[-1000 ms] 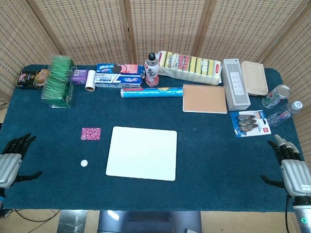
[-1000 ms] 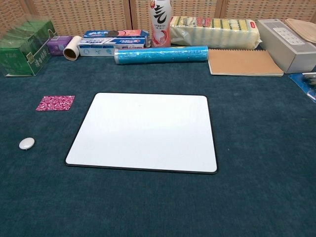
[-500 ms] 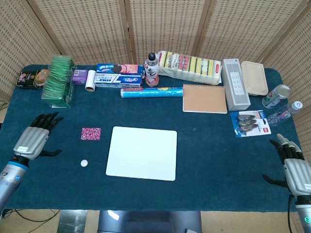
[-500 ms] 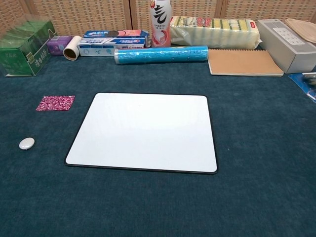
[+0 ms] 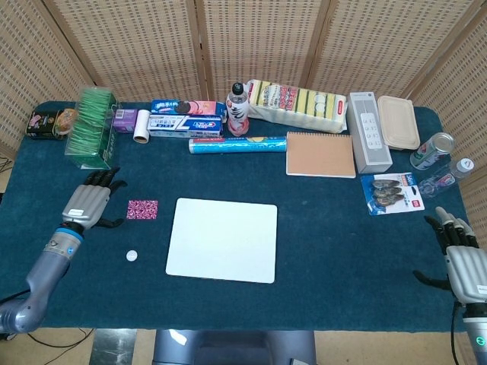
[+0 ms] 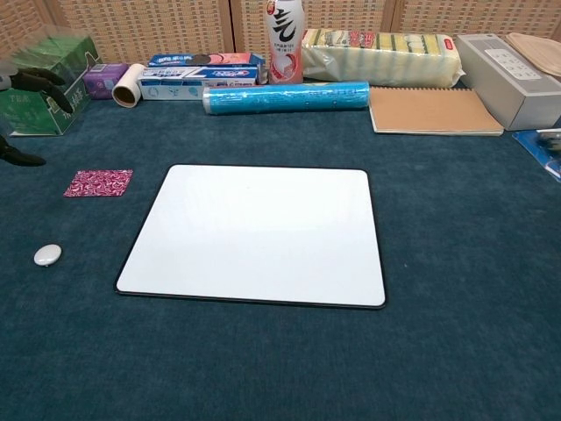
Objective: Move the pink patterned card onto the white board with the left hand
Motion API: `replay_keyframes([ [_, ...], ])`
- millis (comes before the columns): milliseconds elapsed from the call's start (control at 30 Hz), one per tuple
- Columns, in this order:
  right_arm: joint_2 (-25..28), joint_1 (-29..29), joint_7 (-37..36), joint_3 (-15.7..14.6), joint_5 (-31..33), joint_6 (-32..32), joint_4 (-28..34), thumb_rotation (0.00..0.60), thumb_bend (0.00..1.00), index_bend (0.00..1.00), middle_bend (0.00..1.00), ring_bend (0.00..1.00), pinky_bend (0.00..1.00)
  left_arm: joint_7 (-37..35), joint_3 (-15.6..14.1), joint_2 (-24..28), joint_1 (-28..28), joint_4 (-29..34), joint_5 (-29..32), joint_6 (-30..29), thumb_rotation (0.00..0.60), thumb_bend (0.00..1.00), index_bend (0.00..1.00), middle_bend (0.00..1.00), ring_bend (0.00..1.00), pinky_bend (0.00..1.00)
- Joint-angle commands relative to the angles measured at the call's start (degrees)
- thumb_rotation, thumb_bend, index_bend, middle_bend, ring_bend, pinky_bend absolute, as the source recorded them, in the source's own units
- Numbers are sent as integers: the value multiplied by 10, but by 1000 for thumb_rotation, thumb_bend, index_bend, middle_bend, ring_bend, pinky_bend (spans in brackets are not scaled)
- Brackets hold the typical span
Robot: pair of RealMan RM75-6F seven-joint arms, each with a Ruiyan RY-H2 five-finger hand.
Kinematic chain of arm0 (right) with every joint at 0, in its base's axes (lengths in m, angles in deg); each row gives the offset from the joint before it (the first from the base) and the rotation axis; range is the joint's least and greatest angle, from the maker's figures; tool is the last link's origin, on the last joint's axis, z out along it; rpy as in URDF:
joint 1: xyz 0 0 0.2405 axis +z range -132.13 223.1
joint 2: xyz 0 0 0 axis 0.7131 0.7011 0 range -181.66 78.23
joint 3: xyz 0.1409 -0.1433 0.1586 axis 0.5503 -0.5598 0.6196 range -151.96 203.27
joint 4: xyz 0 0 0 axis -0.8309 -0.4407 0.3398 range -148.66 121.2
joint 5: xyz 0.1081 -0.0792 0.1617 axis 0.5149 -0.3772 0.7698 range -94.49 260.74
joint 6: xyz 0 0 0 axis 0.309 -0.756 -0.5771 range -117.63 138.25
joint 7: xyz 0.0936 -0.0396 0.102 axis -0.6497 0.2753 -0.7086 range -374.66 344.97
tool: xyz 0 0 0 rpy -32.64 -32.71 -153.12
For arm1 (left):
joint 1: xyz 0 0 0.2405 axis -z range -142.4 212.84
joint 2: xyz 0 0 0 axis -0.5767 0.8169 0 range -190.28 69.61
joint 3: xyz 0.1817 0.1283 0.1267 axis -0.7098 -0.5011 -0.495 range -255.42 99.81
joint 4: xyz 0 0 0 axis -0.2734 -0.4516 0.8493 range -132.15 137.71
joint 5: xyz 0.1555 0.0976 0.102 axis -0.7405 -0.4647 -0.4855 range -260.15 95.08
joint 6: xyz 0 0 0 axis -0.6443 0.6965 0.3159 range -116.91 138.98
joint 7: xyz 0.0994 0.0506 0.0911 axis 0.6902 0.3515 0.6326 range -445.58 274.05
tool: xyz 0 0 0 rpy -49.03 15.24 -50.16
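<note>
My left hand (image 5: 86, 204), fingers apart, empty, beside the card (image 5: 142, 209). Risk: flat card may slide on the desk (image 5: 319, 228), missing the board (image 5: 223, 239)

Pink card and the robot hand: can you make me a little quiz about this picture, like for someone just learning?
1. True or false: the pink patterned card already lies on the white board.
2. Which robot hand is nearer the card? A) the left robot hand B) the right robot hand
3. Fill in: the small white round thing lies on the blue ____.

Key:
1. False. The card lies on the tablecloth, beside the board's left edge.
2. A. It is just left of the card, fingers apart, holding nothing.
3. Tablecloth.
</note>
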Motion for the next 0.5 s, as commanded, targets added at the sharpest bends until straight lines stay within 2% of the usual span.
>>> replay_keyframes([
  [33, -14, 0, 10, 5, -5, 12, -13, 600, 0, 96, 0, 0, 0, 32, 2, -25, 23, -10, 40, 5, 600, 176, 218, 0, 0, 21],
  [500, -19, 3, -24, 4, -15, 12, -31, 600, 0, 96, 0, 0, 0, 88, -22, -84, 56, -61, 124, -1, 600, 176, 221, 0, 0, 21],
])
